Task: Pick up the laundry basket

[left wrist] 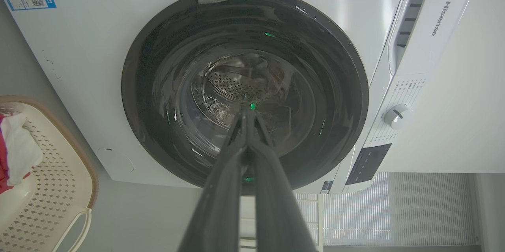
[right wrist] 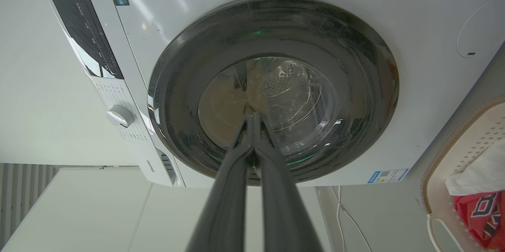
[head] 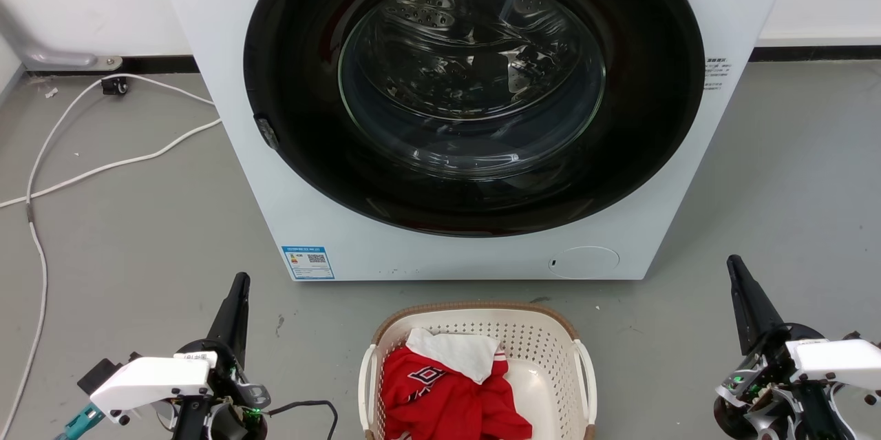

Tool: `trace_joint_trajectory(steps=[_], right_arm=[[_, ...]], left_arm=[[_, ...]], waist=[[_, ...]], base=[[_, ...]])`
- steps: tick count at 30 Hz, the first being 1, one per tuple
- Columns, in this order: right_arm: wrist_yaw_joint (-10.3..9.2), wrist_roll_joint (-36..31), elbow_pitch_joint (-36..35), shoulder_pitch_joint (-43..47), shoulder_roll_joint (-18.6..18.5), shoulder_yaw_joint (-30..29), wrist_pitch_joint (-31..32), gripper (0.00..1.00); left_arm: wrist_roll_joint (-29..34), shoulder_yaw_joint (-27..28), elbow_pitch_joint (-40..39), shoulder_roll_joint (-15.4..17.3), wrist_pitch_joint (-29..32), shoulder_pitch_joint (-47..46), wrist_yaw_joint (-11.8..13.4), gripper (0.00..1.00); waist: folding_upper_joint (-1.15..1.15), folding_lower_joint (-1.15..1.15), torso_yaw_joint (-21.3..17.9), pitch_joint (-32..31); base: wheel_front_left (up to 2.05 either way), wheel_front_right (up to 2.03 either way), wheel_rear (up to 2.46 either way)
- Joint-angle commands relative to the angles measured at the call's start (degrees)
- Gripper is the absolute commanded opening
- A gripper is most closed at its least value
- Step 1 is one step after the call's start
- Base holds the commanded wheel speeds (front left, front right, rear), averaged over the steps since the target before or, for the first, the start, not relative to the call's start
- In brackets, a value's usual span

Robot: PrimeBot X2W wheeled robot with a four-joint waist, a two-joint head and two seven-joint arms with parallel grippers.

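The laundry basket point(head: 544, 343) stands on the floor at the bottom centre of the head view, cream-white and perforated with a brown rim and white side handles. It holds red and white clothes point(head: 447, 385). My left gripper point(head: 239, 285) hangs well to the basket's left, shut and empty. My right gripper point(head: 735, 268) hangs well to its right, also shut and empty. Both point toward the washing machine. In the left wrist view the basket point(left wrist: 59, 173) sits at the left edge beside my left gripper point(left wrist: 247, 116). In the right wrist view the basket point(right wrist: 465, 145) lies at the right edge beside my right gripper point(right wrist: 252, 117).
A white washing machine point(head: 475, 109) with its round dark door shut stands just behind the basket. White cables point(head: 103, 164) trail over the grey floor at the left. Bare floor lies on either side of the basket.
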Motion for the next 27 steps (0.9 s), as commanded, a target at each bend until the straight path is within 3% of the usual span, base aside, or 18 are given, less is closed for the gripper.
trace_joint_trajectory(steps=[1, 2, 3, 17, 27], right_arm=[[0.17, -0.22, 0.08, -0.64, 0.22, -0.08, 0.06, 0.0], [0.17, -0.23, 0.08, -0.65, 0.23, -0.09, 0.07, 0.0], [0.0, 0.0, -0.01, 0.0, 0.01, -0.01, -0.01, 1.0], [0.02, -2.95, -0.59, 0.71, -0.34, 2.29, -3.27, 1.0], [0.03, -13.97, -1.13, 0.18, -1.14, 3.4, -5.99, 1.0]], left_arm=[[0.35, 0.18, 0.08, -0.02, 0.28, -0.53, -0.01, 0.0], [0.38, 0.19, 0.08, -0.03, 0.28, -0.54, -0.01, 0.0], [0.02, 0.04, 0.0, -0.01, 0.08, 0.0, 0.01, 1.0], [2.08, -3.09, -0.9, -0.29, -3.35, -0.24, 0.0, 1.0], [13.02, -4.76, -2.81, -0.37, -5.77, -0.26, 0.0, 1.0]], waist=[[0.0, 0.0, 0.0, 0.0], [0.0, 0.0, 0.0, 0.0], [0.0, 0.0, 0.0, 0.0], [0.0, 0.0, 0.05, 0.09], [0.0, 0.0, 0.16, 0.11]], base=[[0.0, 0.0, 0.0], [0.0, 0.0, 0.0], [0.0, 0.0, 0.0], [0.0, 0.0, 0.0], [0.0, 0.0, 0.0]])
